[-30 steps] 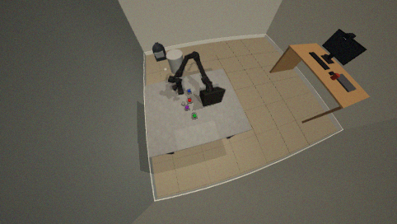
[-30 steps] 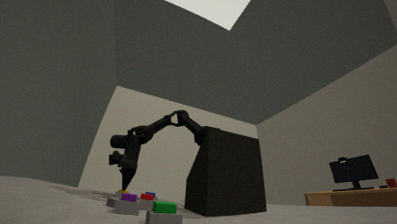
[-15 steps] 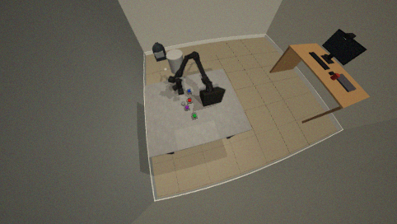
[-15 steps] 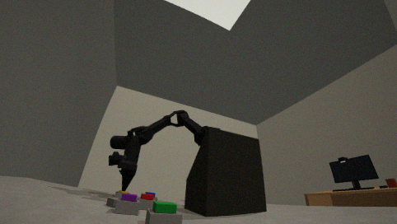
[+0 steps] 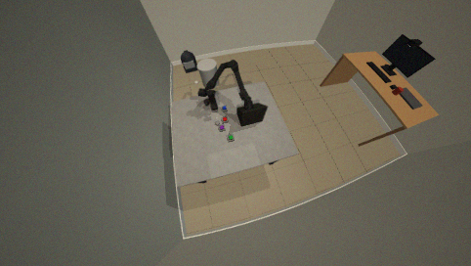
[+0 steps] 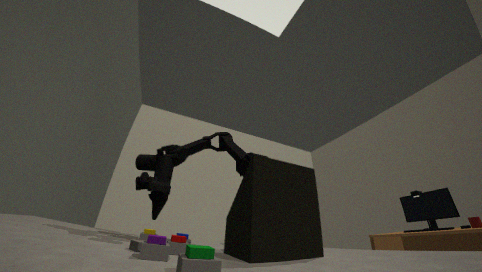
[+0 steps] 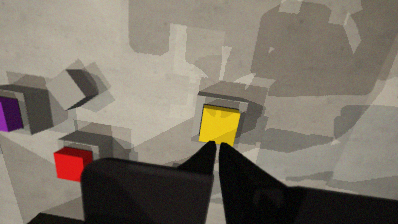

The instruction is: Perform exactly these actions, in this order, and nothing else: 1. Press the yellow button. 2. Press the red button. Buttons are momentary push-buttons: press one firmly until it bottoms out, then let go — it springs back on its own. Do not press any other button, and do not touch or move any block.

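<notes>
Claw (image 7: pixel 218 145) clenched, empty, tips poised directly above yellow btn (image 7: pixel 218 125) nr tabletop's (image 5: pixel 254 152) far edge; red btn (image 7: pixel 70 163) lies off to claw's left.

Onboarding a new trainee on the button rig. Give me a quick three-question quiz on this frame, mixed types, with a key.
1. True or false: the gripper is holding a block.
2. Which button lies right ahead of the fingertips in the wrist view? A. purple B. yellow C. green
3. In the exterior view, are the fingertips touching a button or above them?

Key
1. False. The jaws are shut with nothing between them.
2. B. The yellow button sits just past the tips; the red button is off to the left.
3. Above; a gap shows between the tips and the yellow button.
</notes>
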Action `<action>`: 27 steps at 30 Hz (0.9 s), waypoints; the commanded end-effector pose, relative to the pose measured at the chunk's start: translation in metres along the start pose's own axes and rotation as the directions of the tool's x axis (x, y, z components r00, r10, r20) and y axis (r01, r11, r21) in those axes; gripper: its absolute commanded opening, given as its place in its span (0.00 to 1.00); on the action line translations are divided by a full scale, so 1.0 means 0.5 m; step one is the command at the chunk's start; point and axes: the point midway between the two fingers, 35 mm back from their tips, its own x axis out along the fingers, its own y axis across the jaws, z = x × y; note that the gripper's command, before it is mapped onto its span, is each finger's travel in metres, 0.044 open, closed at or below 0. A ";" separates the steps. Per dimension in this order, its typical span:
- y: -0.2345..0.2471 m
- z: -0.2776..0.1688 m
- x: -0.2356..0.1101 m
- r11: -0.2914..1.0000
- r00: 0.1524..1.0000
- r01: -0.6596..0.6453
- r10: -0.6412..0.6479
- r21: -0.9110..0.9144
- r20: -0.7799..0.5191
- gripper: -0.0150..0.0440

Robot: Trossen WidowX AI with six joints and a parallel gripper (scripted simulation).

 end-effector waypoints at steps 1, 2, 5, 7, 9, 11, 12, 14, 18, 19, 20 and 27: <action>-0.002 0.006 -0.094 1.000 1.000 0.005 -0.005 0.006 0.016 0.29; -0.002 0.004 -0.109 1.000 1.000 0.006 -0.006 0.006 0.017 0.29; -0.002 0.004 -0.114 1.000 1.000 0.006 -0.006 0.006 0.017 0.29; -0.002 0.004 -0.114 1.000 1.000 0.006 -0.006 0.006 0.017 0.29; 0.005 0.003 -0.114 1.000 1.000 0.004 -0.005 0.006 0.017 0.29; 0.058 -0.005 -0.114 1.000 1.000 -0.007 0.007 0.005 0.017 0.29; 0.098 -0.016 -0.114 1.000 1.000 -0.013 0.013 0.005 0.016 0.29; 0.170 -0.043 -0.115 1.000 1.000 -0.019 0.019 0.004 0.015 0.29; 0.266 -0.107 -0.112 1.000 1.000 -0.011 0.010 0.002 0.012 0.29; 0.285 -0.126 -0.111 1.000 1.000 -0.005 0.005 0.002 0.012 0.29; 0.295 -0.137 -0.110 1.000 1.000 -0.001 0.001 0.002 0.013 0.29; 0.298 -0.140 -0.109 1.000 1.000 0.000 0.000 0.002 0.013 0.29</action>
